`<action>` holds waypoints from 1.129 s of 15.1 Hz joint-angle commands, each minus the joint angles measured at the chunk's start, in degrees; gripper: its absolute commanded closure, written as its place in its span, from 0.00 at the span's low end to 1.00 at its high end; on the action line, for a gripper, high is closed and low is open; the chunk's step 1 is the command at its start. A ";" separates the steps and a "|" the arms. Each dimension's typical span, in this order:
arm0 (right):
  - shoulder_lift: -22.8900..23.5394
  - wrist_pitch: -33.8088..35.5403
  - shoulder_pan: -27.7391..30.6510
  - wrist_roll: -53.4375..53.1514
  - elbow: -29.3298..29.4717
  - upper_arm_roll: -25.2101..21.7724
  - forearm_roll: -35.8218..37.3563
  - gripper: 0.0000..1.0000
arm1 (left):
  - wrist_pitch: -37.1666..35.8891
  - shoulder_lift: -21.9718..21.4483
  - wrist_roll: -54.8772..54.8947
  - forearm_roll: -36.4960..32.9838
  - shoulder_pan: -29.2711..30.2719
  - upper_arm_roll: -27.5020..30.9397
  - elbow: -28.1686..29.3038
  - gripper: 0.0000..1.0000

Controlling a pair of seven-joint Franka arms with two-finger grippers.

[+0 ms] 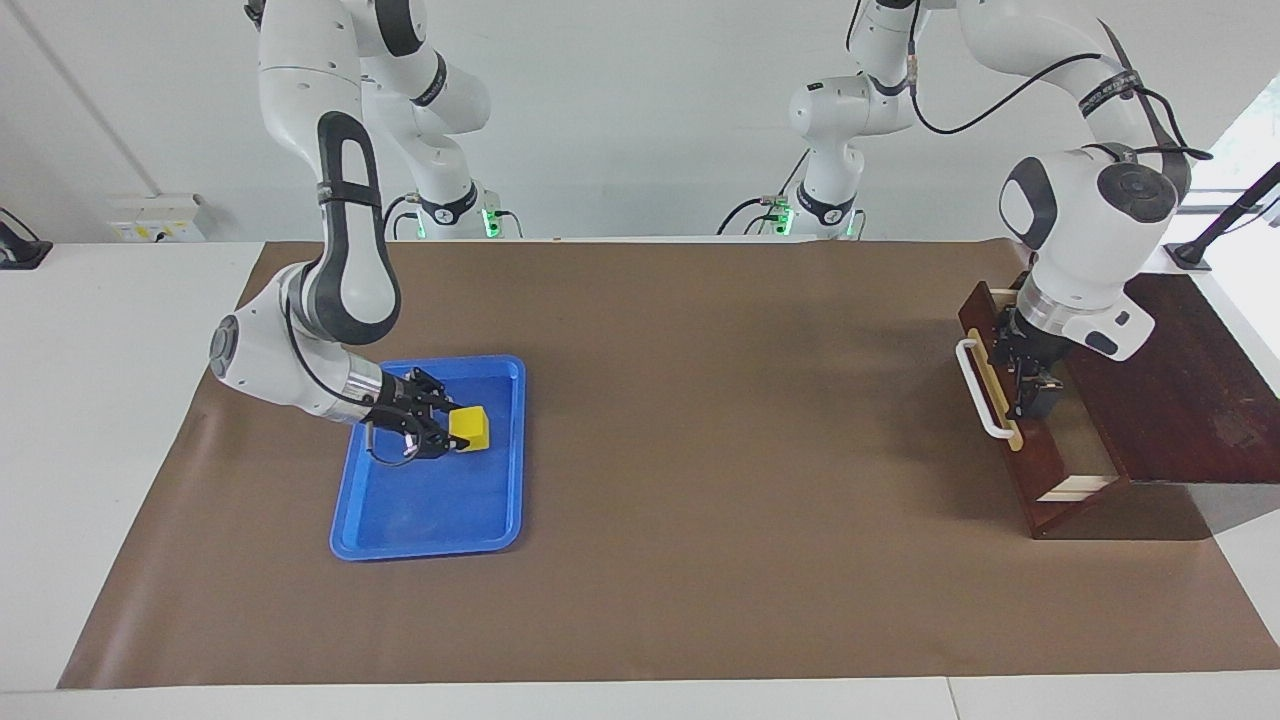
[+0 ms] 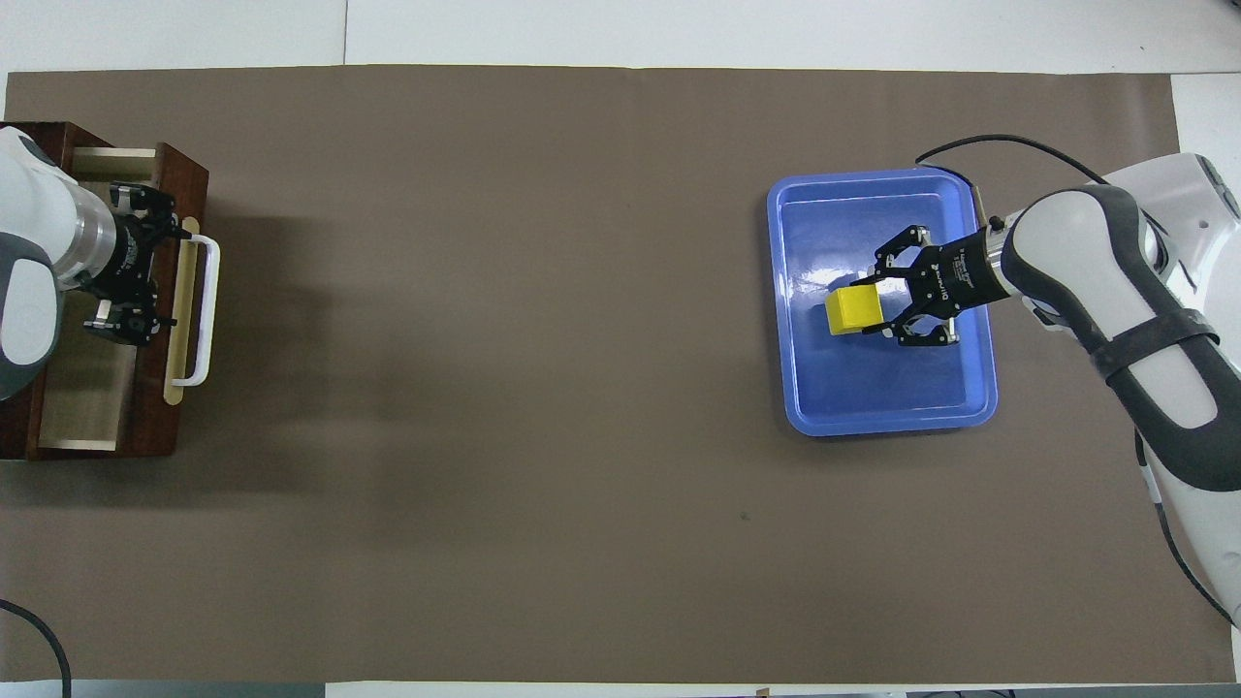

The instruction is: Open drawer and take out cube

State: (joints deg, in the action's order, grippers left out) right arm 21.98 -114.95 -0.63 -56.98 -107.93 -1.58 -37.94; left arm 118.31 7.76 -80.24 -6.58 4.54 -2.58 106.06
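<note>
The right gripper [image 1: 452, 430] is clamped on the yellow cube [image 1: 471, 428], low over the middle of the blue tray [image 1: 420, 530] at the right arm's end of the brown mat [image 1: 700, 400]. The left gripper [image 1: 1030, 385], fingers spread, hangs over the partly open drawer [image 1: 1010, 450] at the left arm's end, beside its white handle [image 1: 978, 390].

drawer [image 1: 1040, 470]: partly pulled out of box [image 1: 1180, 380], at left arm's end of table
handle [image 1: 978, 390]: on drawer front
left gripper [image 1: 1030, 395]: over drawer interior
tray [image 1: 500, 520]: on mat [image 1: 700, 400], toward right arm's end
cube [image 1: 470, 429]: over tray, between right gripper [image 1: 447, 432] fingers
</note>
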 commanded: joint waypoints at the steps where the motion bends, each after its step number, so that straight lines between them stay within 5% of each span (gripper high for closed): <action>1: -2.47 -1.24 0.28 1.17 -3.25 0.17 -1.61 1.00 | 3.06 -0.73 2.98 -1.15 2.75 -0.23 1.78 0.00; 10: -5.72 -1.85 -1.13 1.69 -8.25 0.08 -1.53 1.00 | 4.12 -0.29 10.54 -1.15 6.80 -0.23 1.44 0.00; 17: -8.27 -6.24 -0.16 0.90 -12.65 0.08 -3.89 1.00 | -7.73 -3.35 24.92 -0.98 3.11 -0.84 -4.19 0.00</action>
State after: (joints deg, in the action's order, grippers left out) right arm 15.52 -119.39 -1.80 -56.93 -118.07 -1.73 -38.79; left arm 115.07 7.18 -60.76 -6.63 9.08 -3.74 103.38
